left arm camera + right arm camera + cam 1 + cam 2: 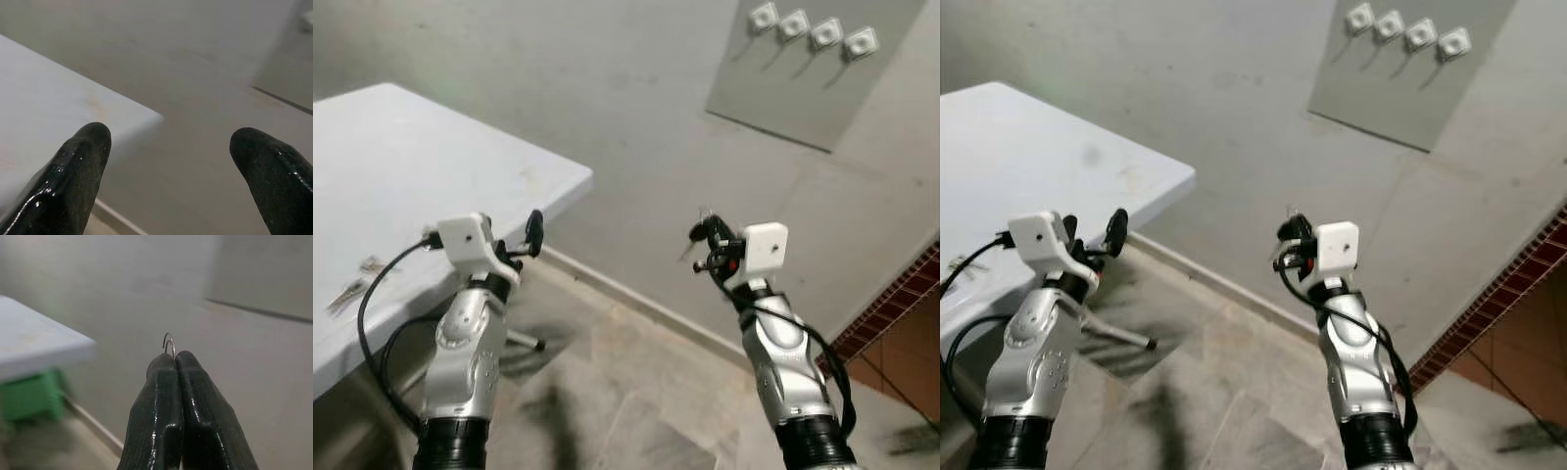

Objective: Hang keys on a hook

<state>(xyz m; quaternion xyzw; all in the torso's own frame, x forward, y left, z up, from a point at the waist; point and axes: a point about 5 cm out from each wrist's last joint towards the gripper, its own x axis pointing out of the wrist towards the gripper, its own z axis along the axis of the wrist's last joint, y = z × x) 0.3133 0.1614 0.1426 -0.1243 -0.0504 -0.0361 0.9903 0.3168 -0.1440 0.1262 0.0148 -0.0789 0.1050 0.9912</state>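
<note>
Wire key ring (168,343) juts from pinched right claw (174,357); left claw (168,147) gapes wide.

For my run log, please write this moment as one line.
phase: carrying keys to hooks | right gripper: shut on key ring | left gripper: open, idle | hooks: on wall panel, bare | table: spare keys

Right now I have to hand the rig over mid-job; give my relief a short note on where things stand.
Right gripper: shut on the key ring, raised in front of the wall, well below the hooks.
Left gripper: open, holding nothing, raised beside the white table corner.
Hooks: four white ones in a row on a grey wall panel, all bare.
More keys lie on the table.
Done: one set picked up.
Left: raise the ring to a hook, slip it over, release.
</note>
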